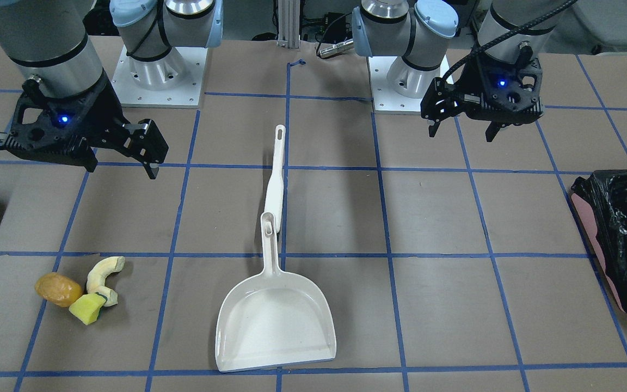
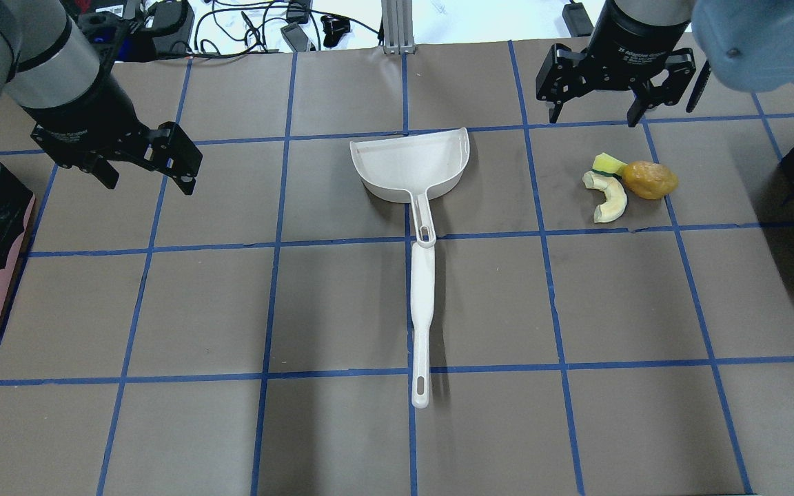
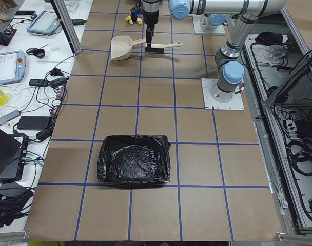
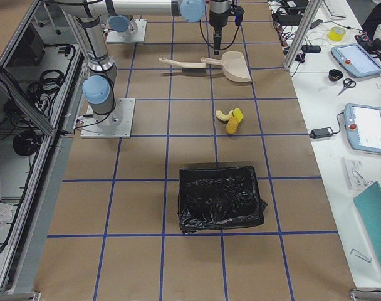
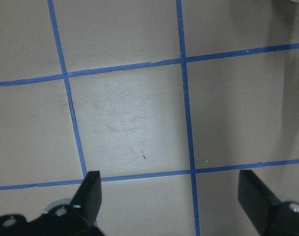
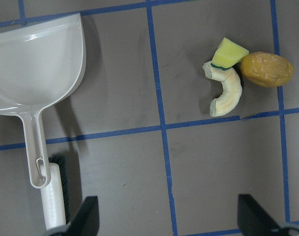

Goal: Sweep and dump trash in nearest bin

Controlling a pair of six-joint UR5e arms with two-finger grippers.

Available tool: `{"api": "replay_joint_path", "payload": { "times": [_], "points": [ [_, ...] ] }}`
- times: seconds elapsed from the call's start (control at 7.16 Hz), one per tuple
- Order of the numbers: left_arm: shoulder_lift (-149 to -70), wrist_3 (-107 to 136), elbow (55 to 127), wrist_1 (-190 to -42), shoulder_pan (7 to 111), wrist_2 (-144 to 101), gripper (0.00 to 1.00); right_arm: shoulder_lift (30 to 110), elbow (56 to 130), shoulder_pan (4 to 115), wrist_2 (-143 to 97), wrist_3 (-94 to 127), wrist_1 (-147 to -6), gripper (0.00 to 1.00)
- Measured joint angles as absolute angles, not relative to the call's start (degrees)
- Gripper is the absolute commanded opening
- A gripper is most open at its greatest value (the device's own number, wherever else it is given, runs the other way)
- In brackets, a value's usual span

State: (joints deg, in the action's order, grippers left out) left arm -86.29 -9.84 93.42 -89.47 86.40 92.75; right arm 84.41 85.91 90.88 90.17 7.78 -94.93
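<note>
Both the left pincer [image 2: 149, 176] and right pincer [image 2: 593, 118] hang spread, empty.

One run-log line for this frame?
phase: pre-grasp | left end effector: open, empty | right end effector: open, empty | dustpan, brush, trash: untouched

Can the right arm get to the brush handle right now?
Probably yes. The right pincer hangs open above the table, and the brush lies flat mid-table with nothing over its handle; the trash sits off to the side.
</note>
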Motion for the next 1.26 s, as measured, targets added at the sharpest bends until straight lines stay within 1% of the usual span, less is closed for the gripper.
{"api": "replay_joint_path", "payload": {
  "times": [1.26],
  "points": [
    [-87.02,-10.02,93.44,-89.55,86.1,93.26,1.0,84.47,86.43,90.8,89.82,8.04,-96.49,1.0]
  ]
}}
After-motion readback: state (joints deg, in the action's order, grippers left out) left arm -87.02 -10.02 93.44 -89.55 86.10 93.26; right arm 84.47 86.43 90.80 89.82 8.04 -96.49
